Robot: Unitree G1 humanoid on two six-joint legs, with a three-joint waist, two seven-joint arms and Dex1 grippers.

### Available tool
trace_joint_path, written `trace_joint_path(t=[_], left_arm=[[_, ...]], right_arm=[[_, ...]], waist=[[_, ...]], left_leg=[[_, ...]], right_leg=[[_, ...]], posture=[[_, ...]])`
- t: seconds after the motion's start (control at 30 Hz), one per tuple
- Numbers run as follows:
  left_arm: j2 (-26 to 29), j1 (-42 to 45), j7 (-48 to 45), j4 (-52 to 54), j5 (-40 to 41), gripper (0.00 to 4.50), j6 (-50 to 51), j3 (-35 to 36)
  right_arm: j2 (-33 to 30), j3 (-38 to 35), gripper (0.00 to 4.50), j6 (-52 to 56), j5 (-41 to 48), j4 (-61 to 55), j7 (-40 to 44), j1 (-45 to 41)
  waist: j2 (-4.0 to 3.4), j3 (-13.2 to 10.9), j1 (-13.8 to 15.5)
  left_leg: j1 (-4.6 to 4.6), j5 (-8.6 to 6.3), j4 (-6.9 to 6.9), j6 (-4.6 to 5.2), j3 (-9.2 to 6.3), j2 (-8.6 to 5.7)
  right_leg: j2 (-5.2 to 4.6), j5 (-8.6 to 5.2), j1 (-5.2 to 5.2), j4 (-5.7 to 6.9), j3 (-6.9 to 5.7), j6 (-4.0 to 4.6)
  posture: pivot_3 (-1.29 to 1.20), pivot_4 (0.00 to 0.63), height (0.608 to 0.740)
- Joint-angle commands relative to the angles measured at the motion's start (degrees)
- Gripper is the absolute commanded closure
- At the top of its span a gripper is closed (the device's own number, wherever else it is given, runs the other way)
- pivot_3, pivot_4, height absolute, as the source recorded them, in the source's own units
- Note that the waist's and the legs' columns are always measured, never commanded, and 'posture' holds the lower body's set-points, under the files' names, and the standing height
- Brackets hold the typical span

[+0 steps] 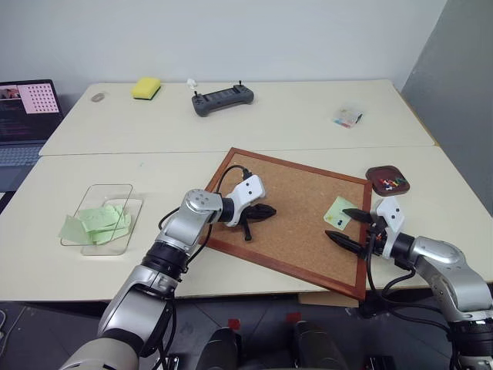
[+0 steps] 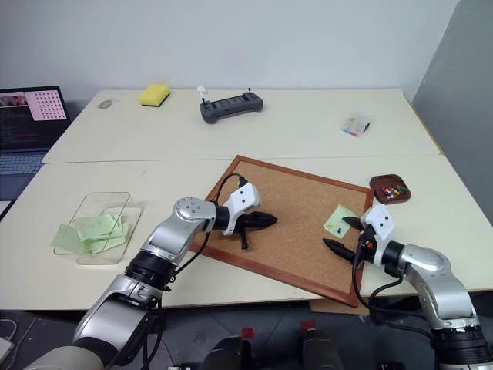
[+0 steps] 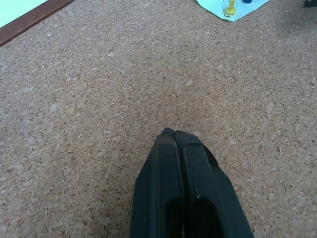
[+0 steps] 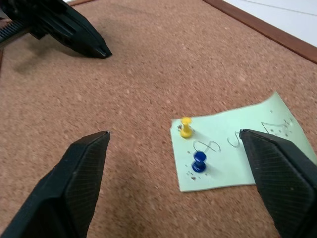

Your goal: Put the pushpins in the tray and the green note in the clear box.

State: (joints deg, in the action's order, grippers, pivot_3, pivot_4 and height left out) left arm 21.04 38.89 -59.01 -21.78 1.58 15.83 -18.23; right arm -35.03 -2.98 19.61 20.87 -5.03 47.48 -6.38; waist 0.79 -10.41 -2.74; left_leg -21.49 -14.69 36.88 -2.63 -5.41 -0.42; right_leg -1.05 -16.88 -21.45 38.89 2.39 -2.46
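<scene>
Corkboard [image 1: 296, 212] is lying tilted across the near table, and from the head views the green note [image 1: 338, 212] is sitting pinned near its right edge. The right gripper [image 1: 346, 225] is hovering just beside that note with its black fingers spread wide, holding nothing. The left gripper [image 1: 264, 213] is resting over the middle of the board. The tray [image 1: 387, 179], with pushpins already in it, is lying just past the board's right corner; the clear box [image 1: 104, 216] is sitting well off to the left with green papers inside.

From the left wrist, its fingers [image 3: 185, 193] are pressing tight together over bare cork, gripping nothing.

From the right wrist, the open fingers are framing the note, where a yellow pushpin [image 4: 186, 127] and a blue pushpin [image 4: 199, 161] are standing upright.
</scene>
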Motion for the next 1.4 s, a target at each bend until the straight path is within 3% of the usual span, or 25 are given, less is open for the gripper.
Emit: trace_joint_path(t=[0.03, 0.57, 1.4], left_arm=[[1.0, -1.2, -0.4, -1.6, -1.9, 4.50, 1.3, -1.6], [1.0, -1.4, -0.4, -0.8, -1.7, 4.50, 2.0, -1.5], [0.7, -1.0, -0.3, -1.8, -2.2, 4.50, 1.4, -2.0]], right_arm=[[0.1, 0.4, 1.10, -2.6, -1.2, 0.5, 0.7, -1.6], [0.6, 0.4, 4.40, -3.1, -2.1, 1.6, 0.4, -2.3], [-1.2, -6.3, 4.46, 4.6, 5.0, -6.1, -1.3, -4.8]], waist=[[0.00, 0.0, 0.0], [0.00, 0.0, 0.0], [0.01, 0.0, 0.1]], left_leg=[[0.00, 0.00, 0.00, 0.00, 0.00, 0.00], [-0.01, 0.00, -0.01, 0.00, -0.03, 0.00], [-0.18, 0.00, 0.01, 0.00, -0.05, -0.01]], right_leg=[[0.00, 0.00, 0.00, 0.00, 0.00, 0.00], [-0.01, 0.02, 0.00, 0.00, -0.02, 0.03], [-0.03, 0.12, -0.14, -0.01, -0.04, 0.21]], posture=[[0.00, 0.150, 0.740], [0.00, 0.150, 0.740], [0.00, 0.150, 0.740]])
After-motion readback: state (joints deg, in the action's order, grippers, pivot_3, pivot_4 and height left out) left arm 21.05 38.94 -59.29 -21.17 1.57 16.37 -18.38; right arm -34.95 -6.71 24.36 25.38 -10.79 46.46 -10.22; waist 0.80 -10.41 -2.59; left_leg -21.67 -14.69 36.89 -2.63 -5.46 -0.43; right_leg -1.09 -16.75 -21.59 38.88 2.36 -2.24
